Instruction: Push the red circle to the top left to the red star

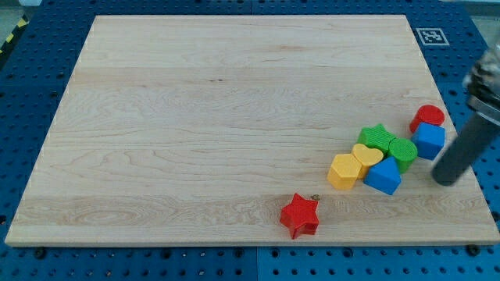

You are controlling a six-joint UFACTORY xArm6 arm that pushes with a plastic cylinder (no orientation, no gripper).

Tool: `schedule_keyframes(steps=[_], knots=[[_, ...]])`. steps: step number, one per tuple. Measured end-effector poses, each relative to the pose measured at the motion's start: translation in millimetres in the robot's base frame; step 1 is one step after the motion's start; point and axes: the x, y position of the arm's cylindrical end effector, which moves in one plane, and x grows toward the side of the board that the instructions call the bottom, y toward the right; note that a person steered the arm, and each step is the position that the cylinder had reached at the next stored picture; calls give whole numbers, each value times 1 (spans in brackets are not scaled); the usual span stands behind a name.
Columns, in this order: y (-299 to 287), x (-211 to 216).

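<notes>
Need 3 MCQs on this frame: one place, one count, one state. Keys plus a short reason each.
1. Where is the red star?
A. view's bottom edge, apart from the cluster
B. view's top left corner
C. on the red circle

2. How many blue blocks are there?
A. one
B. two
C. four

3. What does my tip touch?
A. the red star
B. the yellow heart
C. no block

Key: 1 A, it sits alone near the bottom. 2 B, one blue block below the red circle, another lower left. 3 C, board shows between tip and blocks.
</notes>
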Motion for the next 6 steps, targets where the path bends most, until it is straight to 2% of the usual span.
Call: schedule_keyframes(steps=[1,2,3,4,6], knots=[[46,0],[56,-55],[55,-90],[47,-90],[-25,-116]])
